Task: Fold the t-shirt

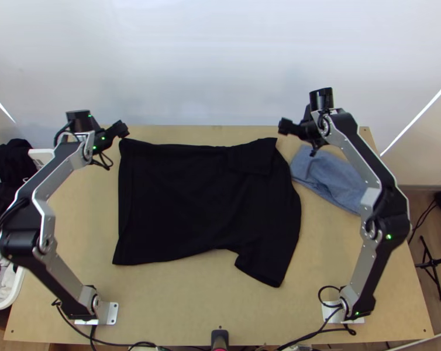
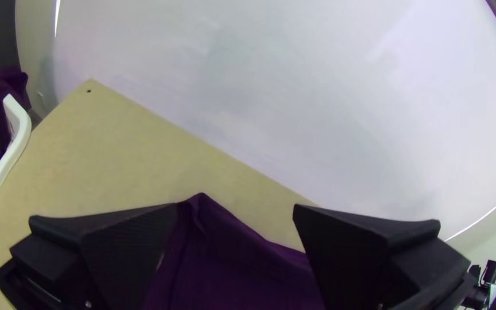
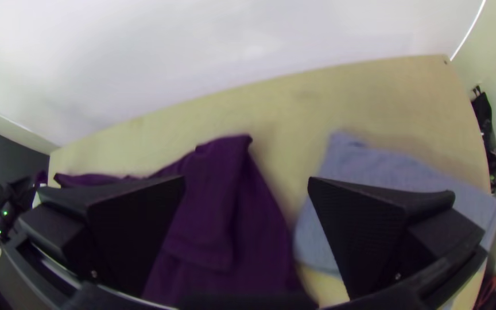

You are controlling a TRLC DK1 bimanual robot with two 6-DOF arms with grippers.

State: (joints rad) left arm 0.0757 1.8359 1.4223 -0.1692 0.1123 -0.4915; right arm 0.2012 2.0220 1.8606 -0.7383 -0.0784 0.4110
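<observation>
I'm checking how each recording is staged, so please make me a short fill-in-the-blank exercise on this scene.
The t-shirt spread on the table looks ____ in the top view. There, its hem faces the view's ____ side. The blue-grey cloth lies beyond the t-shirt's ____ end in that view. The left gripper and right gripper are not shut but ____.

Missing words: black; left; right; open.

- A white panel (image 1: pixel 220 70) is set behind the table (image 1: pixel 179 304).
- Wooden floor (image 1: pixel 419 203) is seen at the right.
- A black stand (image 1: pixel 431 264) is placed there.
</observation>
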